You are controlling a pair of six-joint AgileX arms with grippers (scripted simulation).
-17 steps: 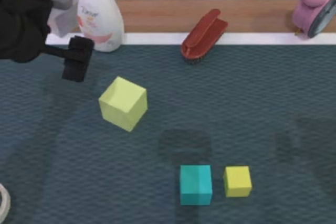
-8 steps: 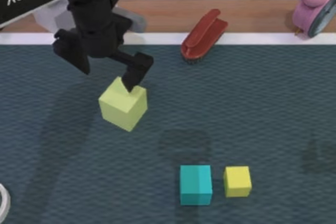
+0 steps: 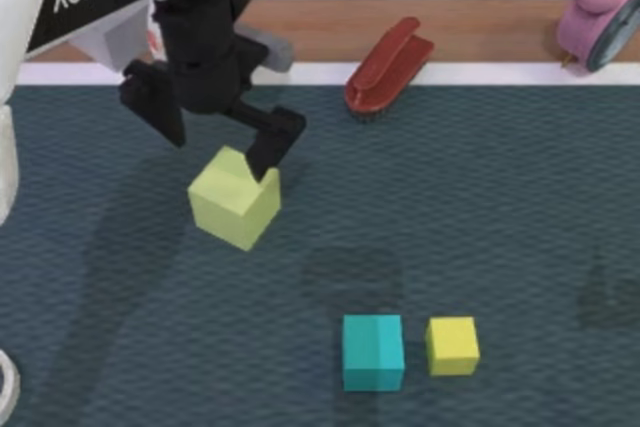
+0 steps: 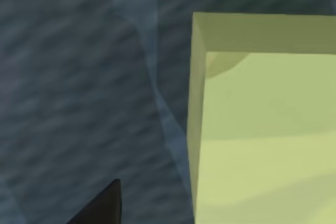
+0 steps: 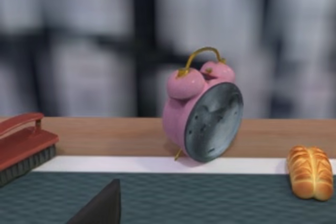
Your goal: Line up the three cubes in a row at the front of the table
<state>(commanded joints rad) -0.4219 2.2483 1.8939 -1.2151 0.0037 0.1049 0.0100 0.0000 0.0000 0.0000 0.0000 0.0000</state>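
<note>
Desk: dark woven-textured mat [image 3: 480,207], white edge strip, wooden band behind.
Cubes: plain solids; pale yellow-green cube [image 3: 234,198] left of centre, teal cube [image 3: 373,351] and small yellow cube [image 3: 452,345] side by side at front.
Left tool [image 3: 215,137]: fingers apart, poised over pale cube's rear corner.
Change: arm edged slightly rightward since half a second ago.
Right arm: out of top view.
Clutter: red brush [image 3: 388,65], pink alarm clock [image 5: 203,109], bread roll [image 5: 310,171].

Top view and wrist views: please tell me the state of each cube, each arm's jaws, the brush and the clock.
pale yellow-green cube: on the mat, turned askew, not gripped.
teal cube: flat at the front, free.
small yellow cube: beside the teal one, apart.
left gripper: jaws open, straddling over the pale cube.
right gripper: jaws open, empty.
red brush: lying at the back edge.
pink alarm clock: upright.
</note>
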